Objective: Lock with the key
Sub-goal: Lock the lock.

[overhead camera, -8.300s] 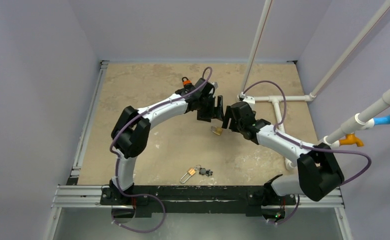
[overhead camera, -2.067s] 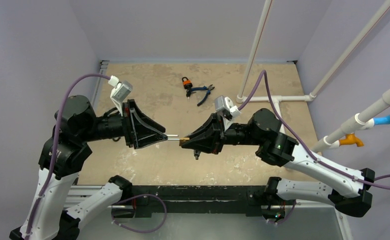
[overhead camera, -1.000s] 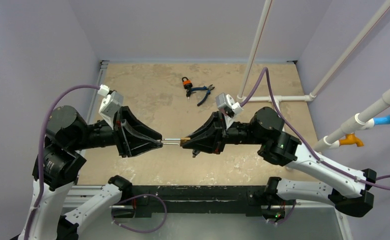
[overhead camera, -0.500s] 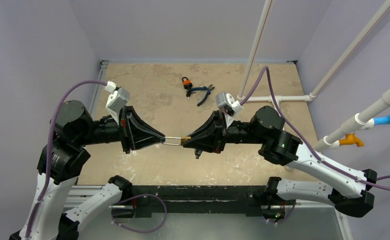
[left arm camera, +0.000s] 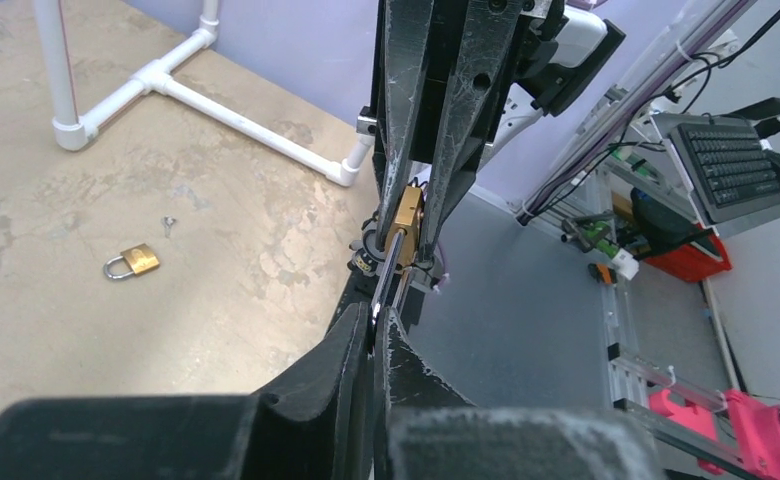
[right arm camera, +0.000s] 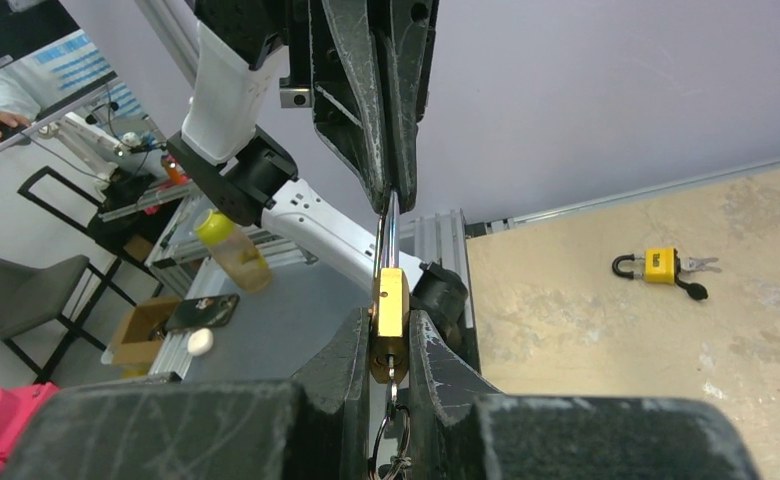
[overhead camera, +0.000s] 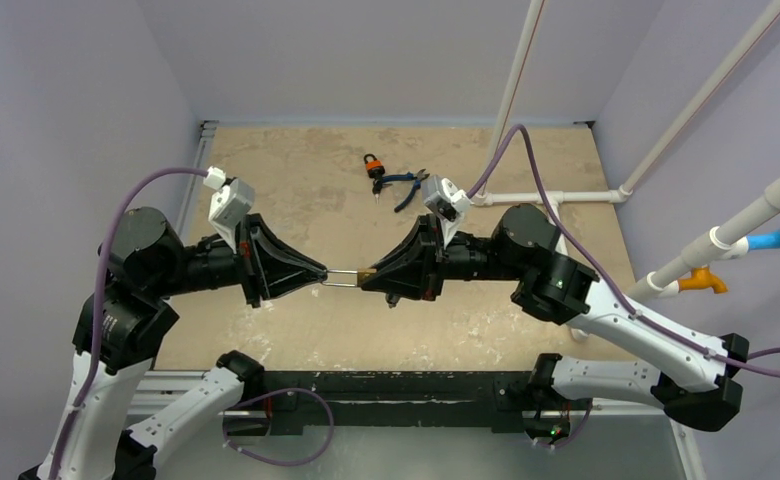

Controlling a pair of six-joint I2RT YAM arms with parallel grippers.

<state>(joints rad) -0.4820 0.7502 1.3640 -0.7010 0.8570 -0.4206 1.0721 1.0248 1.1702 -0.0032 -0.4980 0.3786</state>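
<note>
Lavender walls — mottled tan tabletop

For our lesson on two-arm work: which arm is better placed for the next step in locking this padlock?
Left, probably. The left gripper is shut on the shackle, in line with the brass padlock body that the right gripper clamps, so it can push the shackle in.

left fingers: apart → clamped on shackle of padlock
</note>
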